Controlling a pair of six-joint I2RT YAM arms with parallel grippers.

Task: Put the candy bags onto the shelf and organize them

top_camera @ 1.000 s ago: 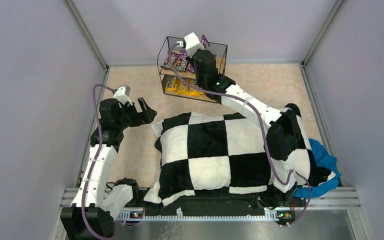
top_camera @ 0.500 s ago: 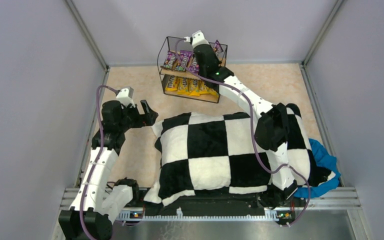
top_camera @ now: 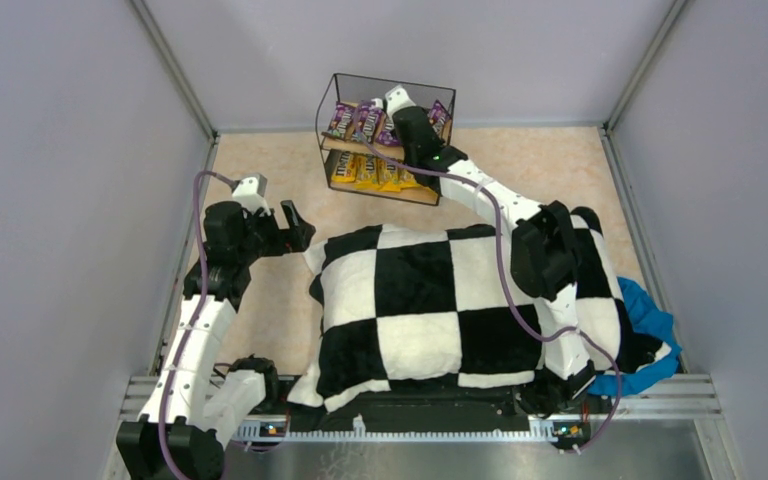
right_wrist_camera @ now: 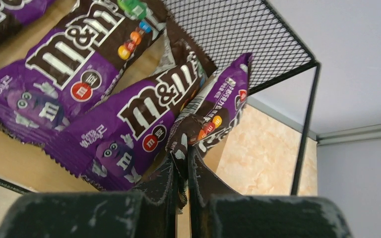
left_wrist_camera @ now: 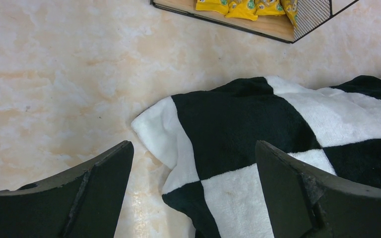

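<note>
The shelf (top_camera: 326,105), a black wire rack with two wooden boards, stands at the back of the table. Purple candy bags (top_camera: 350,120) lie on its upper board and yellow candy bags (top_camera: 360,172) on its lower board. My right gripper (right_wrist_camera: 184,156) is shut on the edge of a purple candy bag (right_wrist_camera: 218,111), held at the right end of the upper board (right_wrist_camera: 10,158) beside three other purple bags (right_wrist_camera: 74,59). My left gripper (left_wrist_camera: 193,163) is open and empty above the cushion's left corner; the yellow bags (left_wrist_camera: 243,6) show at the top of its view.
A large black-and-white checkered cushion (top_camera: 430,300) covers the middle of the table. A blue cloth (top_camera: 650,320) lies at its right edge. The shelf's right mesh side (right_wrist_camera: 238,34) stands close to the held bag. Grey walls enclose the table.
My right gripper has moved down and to the right over the upper board with the purple bag. More purple bags now show on the upper board. The left arm has barely moved.
</note>
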